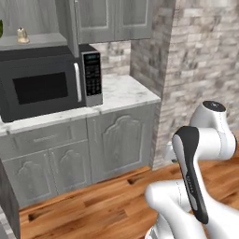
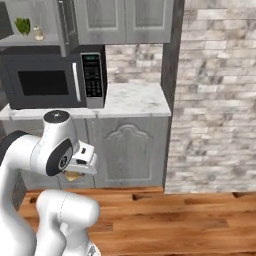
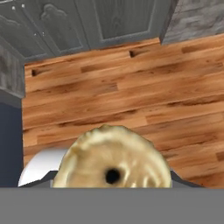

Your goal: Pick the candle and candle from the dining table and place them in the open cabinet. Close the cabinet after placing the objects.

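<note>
Item: tan-gold candle, squat, dark pit at centre, clenched between my fingers at lower centre of the hand view. Cream candle upper left on the cabinet shelf. Bare wood floor spreads above.

White arm folded low, elbow up, hand pointed floorward, fingers closed around tan-gold candle.

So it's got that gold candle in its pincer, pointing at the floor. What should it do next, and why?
Probably lift the arm toward the open cabinet above the microwave. The tan candle sits in the pincer, held low in front of the counter, while the cream candle already stands on the cabinet shelf, so this one likely goes beside it.
</note>
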Robot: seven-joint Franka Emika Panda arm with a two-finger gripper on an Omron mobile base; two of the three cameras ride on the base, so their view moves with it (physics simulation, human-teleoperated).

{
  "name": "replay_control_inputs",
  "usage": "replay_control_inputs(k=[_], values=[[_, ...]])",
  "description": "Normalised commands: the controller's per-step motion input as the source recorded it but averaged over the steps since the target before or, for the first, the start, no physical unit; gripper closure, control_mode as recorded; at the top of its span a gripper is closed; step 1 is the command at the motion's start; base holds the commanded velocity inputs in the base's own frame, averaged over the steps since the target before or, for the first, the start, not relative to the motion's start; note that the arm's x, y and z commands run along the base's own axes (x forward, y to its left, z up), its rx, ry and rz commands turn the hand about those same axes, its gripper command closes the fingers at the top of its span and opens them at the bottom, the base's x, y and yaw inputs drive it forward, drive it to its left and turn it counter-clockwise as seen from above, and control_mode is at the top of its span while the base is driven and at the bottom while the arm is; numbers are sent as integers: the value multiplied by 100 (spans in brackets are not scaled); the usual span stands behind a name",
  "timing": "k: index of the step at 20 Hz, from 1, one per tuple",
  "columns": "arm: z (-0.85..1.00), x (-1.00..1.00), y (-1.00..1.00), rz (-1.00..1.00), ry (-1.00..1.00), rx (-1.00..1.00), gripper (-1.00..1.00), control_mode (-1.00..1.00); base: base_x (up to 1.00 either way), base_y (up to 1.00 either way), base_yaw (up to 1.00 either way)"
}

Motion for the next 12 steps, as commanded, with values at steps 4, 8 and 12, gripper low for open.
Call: replay_control_inputs(k=[4, 8, 12], values=[[0, 0, 0, 0, 0, 0, 100, 100, 20, 17, 30], [0, 0, 0, 0, 0, 0, 100, 100, 19, 24, 26], [0, 0, 0, 0, 0, 0, 100, 100, 16, 21, 21]])
